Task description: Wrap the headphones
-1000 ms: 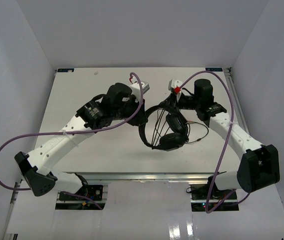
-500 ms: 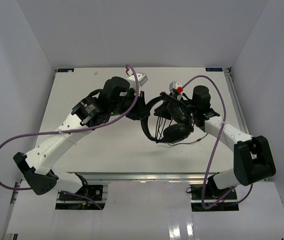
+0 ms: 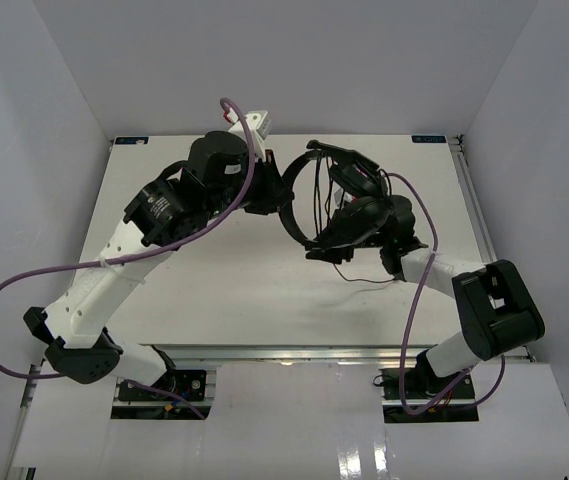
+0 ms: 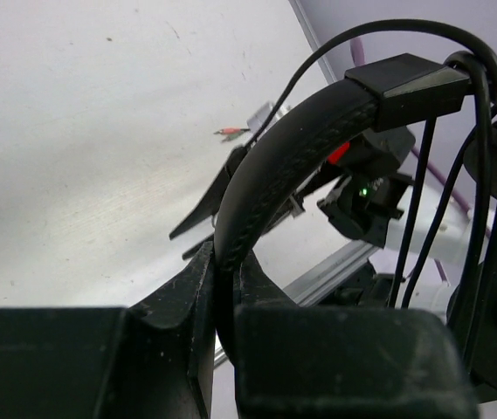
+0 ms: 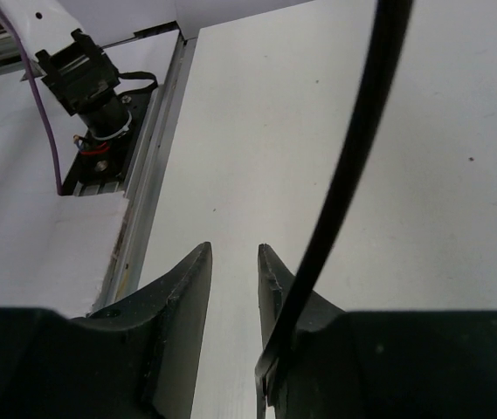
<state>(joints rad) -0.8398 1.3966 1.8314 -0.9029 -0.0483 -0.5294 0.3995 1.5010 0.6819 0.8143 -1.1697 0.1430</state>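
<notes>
The black headphones point(image 3: 336, 196) hang above the table's middle, and my left gripper point(image 4: 224, 278) is shut on their headband point(image 4: 287, 166). In the top view that gripper point(image 3: 278, 196) sits at the band's left side. Several turns of the thin black cord point(image 4: 482, 157) run over the band near an earcup. The cord's loose end point(image 3: 361, 281) hangs above the table, toward my right arm. My right gripper point(image 5: 234, 255) stands slightly open with nothing between its fingers. One strand of cord point(image 5: 353, 157) crosses the outer side of its right finger point(image 5: 270, 288).
The white table point(image 3: 184, 290) has a metal rail point(image 5: 148, 188) along its near edge, with an arm base point(image 5: 91, 83) beyond it. Purple arm cables point(image 3: 4, 300) loop beside both arms. White walls close the sides and back.
My left gripper has carried the headphones up and toward the back of the table. My right gripper has swung in under them and its jaws have parted, with the cord no longer pinched.
</notes>
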